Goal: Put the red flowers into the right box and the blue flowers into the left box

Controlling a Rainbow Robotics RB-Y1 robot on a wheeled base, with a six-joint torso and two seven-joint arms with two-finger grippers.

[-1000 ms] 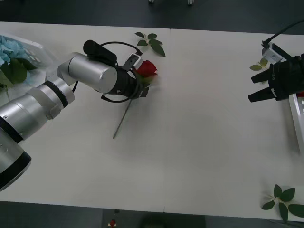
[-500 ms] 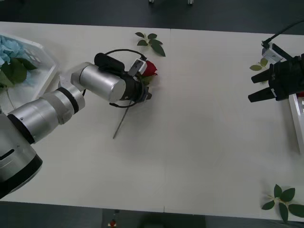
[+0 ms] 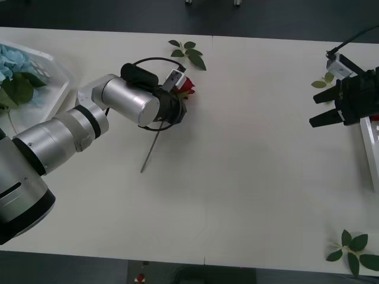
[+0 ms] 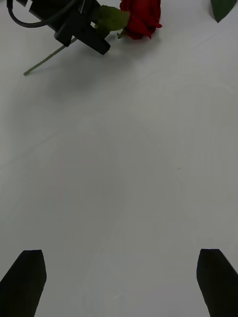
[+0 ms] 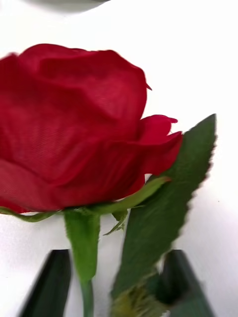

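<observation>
1. The left gripper (image 3: 177, 105) sits over the red rose (image 3: 185, 87), which lies on the white tabletop (image 3: 249, 177) near the far edge, left of the middle.
2. In the left wrist view its black fingers (image 5: 49, 282) stand apart on either side of the green stem (image 5: 87, 297) just below the bloom (image 5: 74, 129); whether they press the stem cannot be told.
3. The rose's long stem runs from the bloom back toward the near edge, lying flat on the tabletop.
4. The right gripper (image 3: 327, 113) hangs over the right edge of the tabletop, its black fingers (image 4: 27, 277) spread wide with nothing between them.
5. The right box (image 3: 369, 139) shows as a thin white rim at the right edge, just beside the right gripper.
6. The left box (image 3: 50, 77) stands at the far left corner with blue flowers (image 3: 13, 59) inside.
7. Loose leaf sprigs (image 3: 188, 52) lie by the far edge beyond the rose.
</observation>
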